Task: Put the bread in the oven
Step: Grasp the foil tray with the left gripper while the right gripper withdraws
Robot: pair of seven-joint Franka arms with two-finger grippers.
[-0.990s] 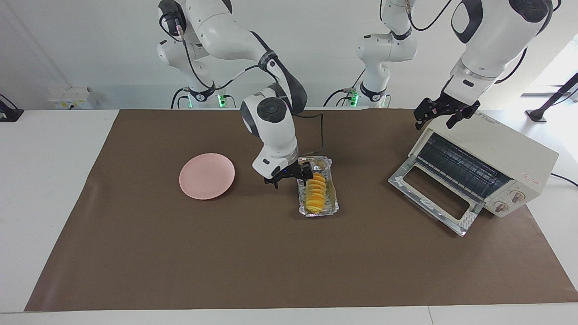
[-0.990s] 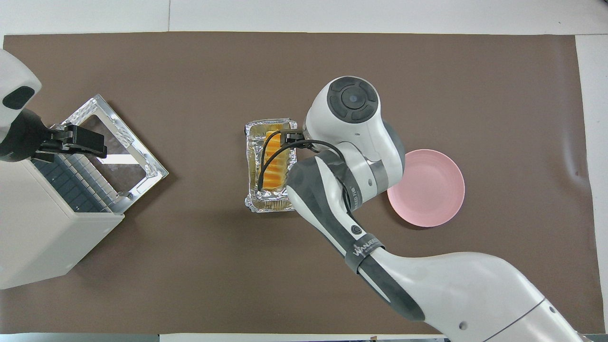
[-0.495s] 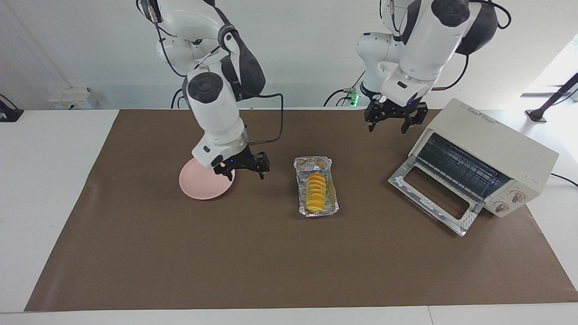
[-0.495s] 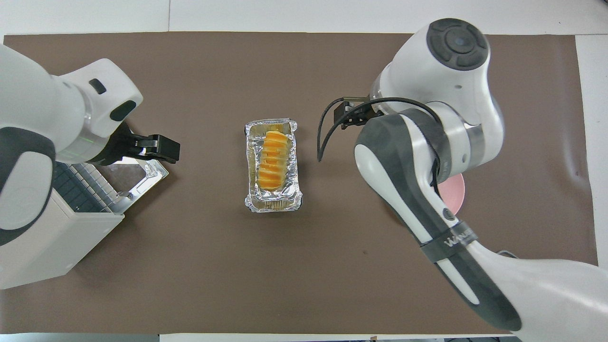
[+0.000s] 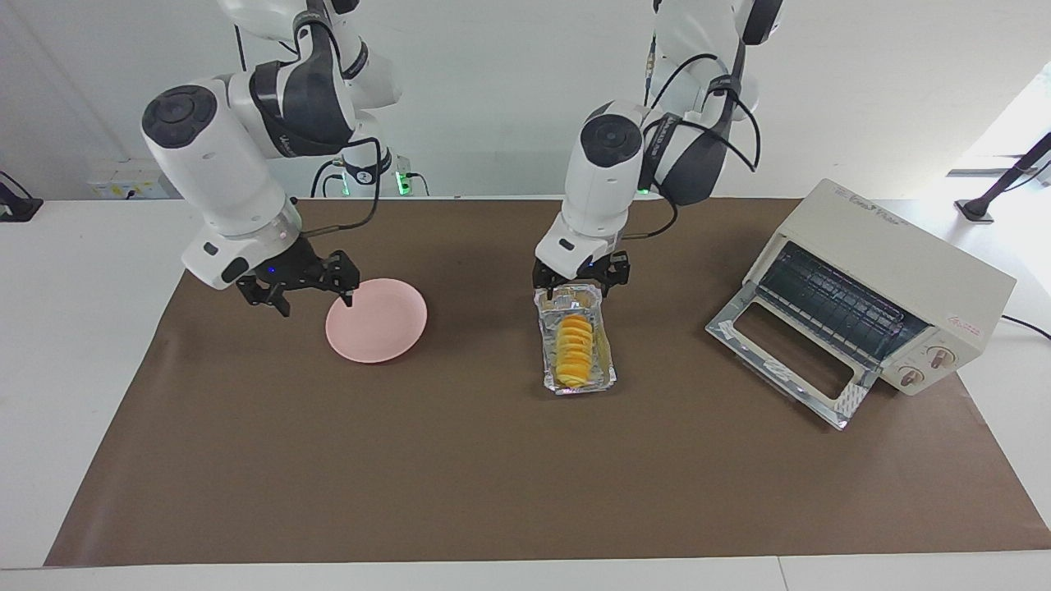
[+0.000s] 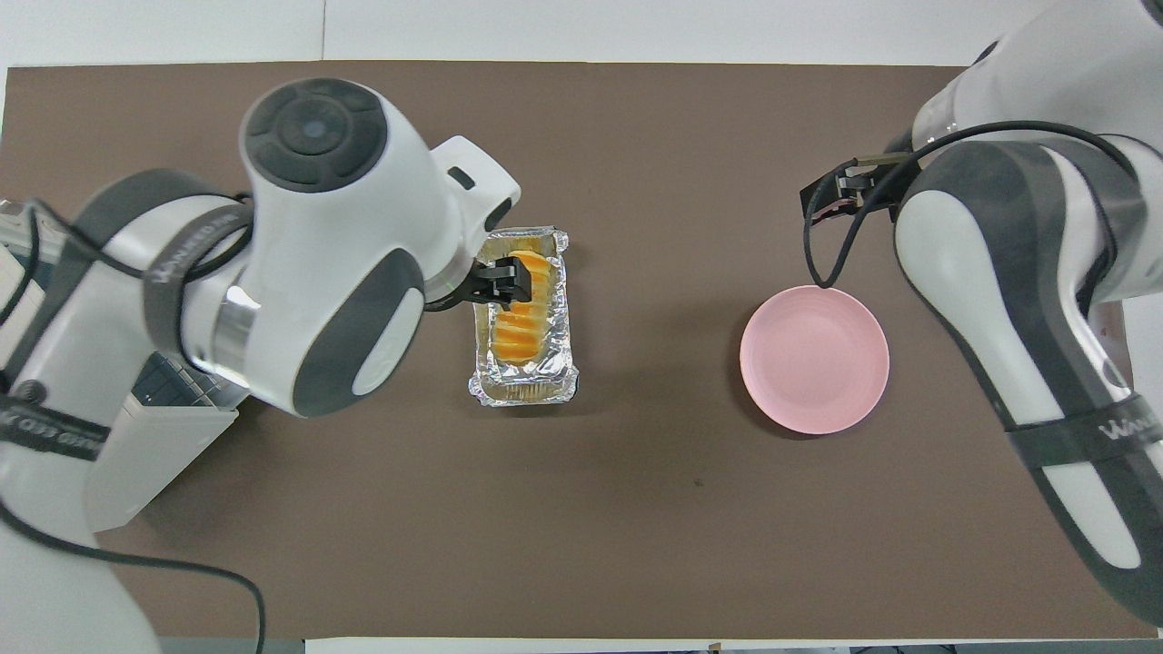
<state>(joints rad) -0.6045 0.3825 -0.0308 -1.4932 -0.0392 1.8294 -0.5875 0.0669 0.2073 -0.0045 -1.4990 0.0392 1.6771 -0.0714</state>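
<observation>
The bread (image 5: pixel 575 351) is a small yellow-orange loaf with ridges. It lies in a crinkly silver foil tray (image 5: pixel 603 371) near the middle of the counter (image 5: pixel 493 476), which has a brown mat (image 5: pixel 410 460) on it. The bread is not in the oven yet.

The oven (image 5: pixel 895 279) is a cream-white toaster oven. It sits toward the left arm's end of the counter, close to the edge where the robots stand. Its glass door (image 5: pixel 788 361) is folded down flat on the mat, and a dark wire rack (image 5: pixel 829 308) shows inside. Two knobs (image 5: pixel 924 367) sit on its front.

The left end effector (image 5: pixel 581 279) hangs over the foil tray. Its fingers are spread wide and hold nothing. In the overhead view a dark fingertip (image 6: pixel 504 280) covers part of the bread, but in the facing view the end effector is up above the tray's rim.

A round pink plate (image 5: pixel 376 320) sits toward the right arm's end of the counter, well apart from the tray. The right end effector (image 5: pixel 305 289) hangs over the mat just beside the plate's rim. Its fingers are spread wide too, and it holds nothing.
</observation>
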